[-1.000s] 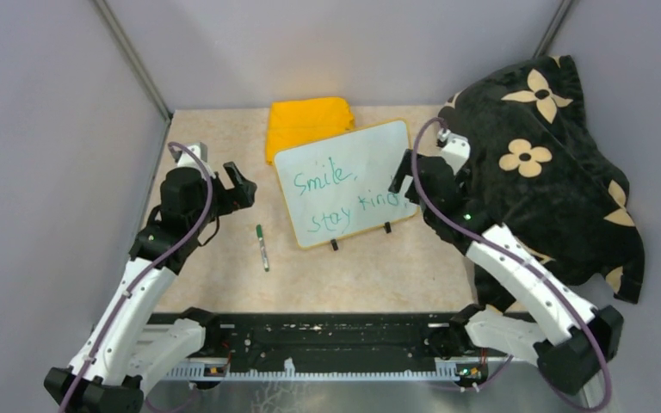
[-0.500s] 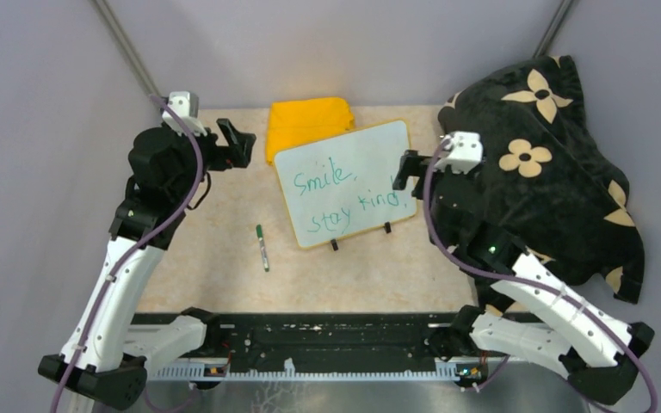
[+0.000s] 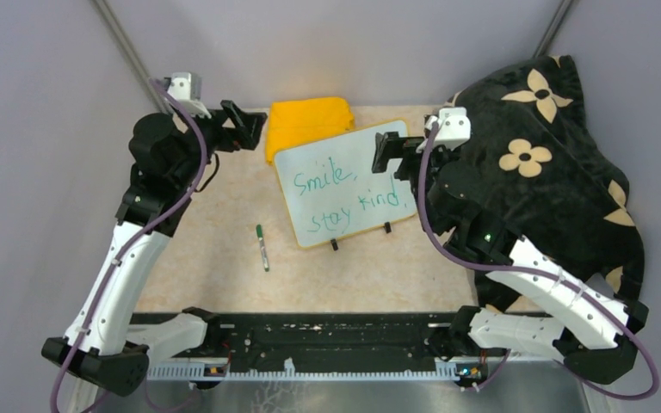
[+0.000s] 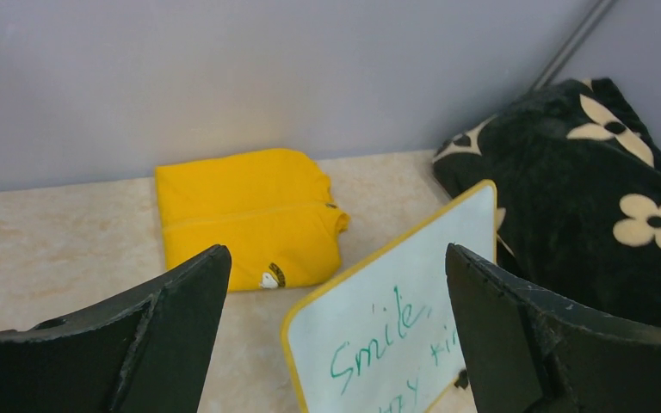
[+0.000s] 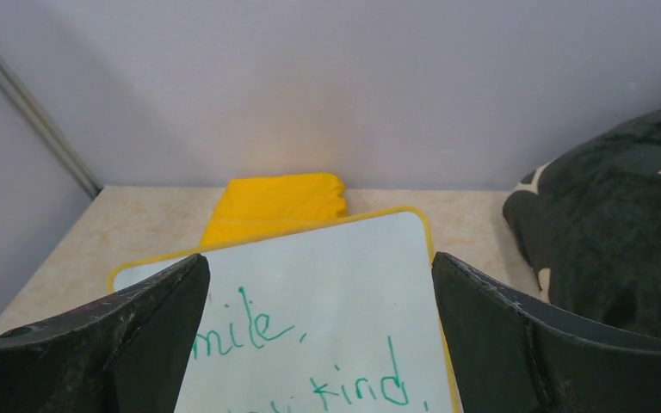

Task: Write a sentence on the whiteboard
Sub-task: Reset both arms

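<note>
Left gripper [image 3: 243, 129] hung empty, jaws apart, beside the yellow cloth [image 3: 305, 125]. The whiteboard [image 3: 327, 202] lay mid-way across the table [image 3: 215, 249], bearing the sentence [image 3: 323, 181]; it looked light, stiff, slick, best pinched at its rim. Right gripper [image 3: 386, 151] hovered above it, jaws apart

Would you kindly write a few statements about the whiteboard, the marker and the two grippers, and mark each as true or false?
1. The whiteboard carries the sentence "Smile, stay kind" in green. True.
2. The left gripper holds the green marker. False: the marker lies on the table, left of the board, and the left gripper is open and empty.
3. The folded yellow cloth lies on top of the writing. False: it lies beyond the board's far edge.
4. The right gripper is open, with nothing held. True.
5. A black flowered blanket lies to the right of the board. True.
</note>
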`<state>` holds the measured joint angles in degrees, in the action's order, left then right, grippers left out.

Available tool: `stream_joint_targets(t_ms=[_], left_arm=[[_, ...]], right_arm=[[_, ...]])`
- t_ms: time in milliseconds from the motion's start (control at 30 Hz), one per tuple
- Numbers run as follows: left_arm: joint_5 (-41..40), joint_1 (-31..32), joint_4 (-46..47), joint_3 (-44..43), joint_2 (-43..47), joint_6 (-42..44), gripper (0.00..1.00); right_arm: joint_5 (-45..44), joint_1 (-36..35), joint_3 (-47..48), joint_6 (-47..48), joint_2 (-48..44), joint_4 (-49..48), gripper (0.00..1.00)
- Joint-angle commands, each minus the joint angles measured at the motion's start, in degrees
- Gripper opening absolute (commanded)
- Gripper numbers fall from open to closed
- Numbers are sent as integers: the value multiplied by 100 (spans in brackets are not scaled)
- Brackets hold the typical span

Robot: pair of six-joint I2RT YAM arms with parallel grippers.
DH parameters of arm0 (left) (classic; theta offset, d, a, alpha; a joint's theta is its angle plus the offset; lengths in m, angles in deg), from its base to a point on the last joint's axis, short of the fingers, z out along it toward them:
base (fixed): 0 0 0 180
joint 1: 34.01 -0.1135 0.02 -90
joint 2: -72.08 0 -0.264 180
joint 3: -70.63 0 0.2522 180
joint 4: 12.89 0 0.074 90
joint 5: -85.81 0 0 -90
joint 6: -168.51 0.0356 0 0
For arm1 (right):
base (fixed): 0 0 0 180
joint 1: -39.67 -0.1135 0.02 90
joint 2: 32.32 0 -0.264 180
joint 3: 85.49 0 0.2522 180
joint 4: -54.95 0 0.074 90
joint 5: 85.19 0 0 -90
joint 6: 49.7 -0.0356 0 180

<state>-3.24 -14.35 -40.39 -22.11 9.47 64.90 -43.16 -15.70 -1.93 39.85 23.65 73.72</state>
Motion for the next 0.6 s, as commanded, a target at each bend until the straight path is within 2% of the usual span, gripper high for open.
stream_joint_targets(t_ms=[0, 100, 200, 333, 400, 500, 567], left_arm=[[794, 47, 426, 534, 163, -165, 99], [863, 47, 404, 839, 378, -168, 99], [549, 90, 434, 1056, 703, -98, 99], [361, 125, 190, 780, 932, 171, 99], [501, 120, 32, 627, 974, 347, 99], [647, 130, -164, 543, 1004, 491, 99], [614, 123, -301, 542, 960, 503, 99]], right_arm=[[596, -33, -69, -550, -196, -34, 99], [796, -35, -435, -669, -536, -232, 99], [768, -35, -647, -460, -765, -282, 99], [1040, -85, -401, -207, -804, 261, 99], [525, -358, -336, -71, -734, 285, 99], [-780, -923, -409, 544, -557, -26, 99], [-1145, -1013, -523, 597, -509, -115, 99]])
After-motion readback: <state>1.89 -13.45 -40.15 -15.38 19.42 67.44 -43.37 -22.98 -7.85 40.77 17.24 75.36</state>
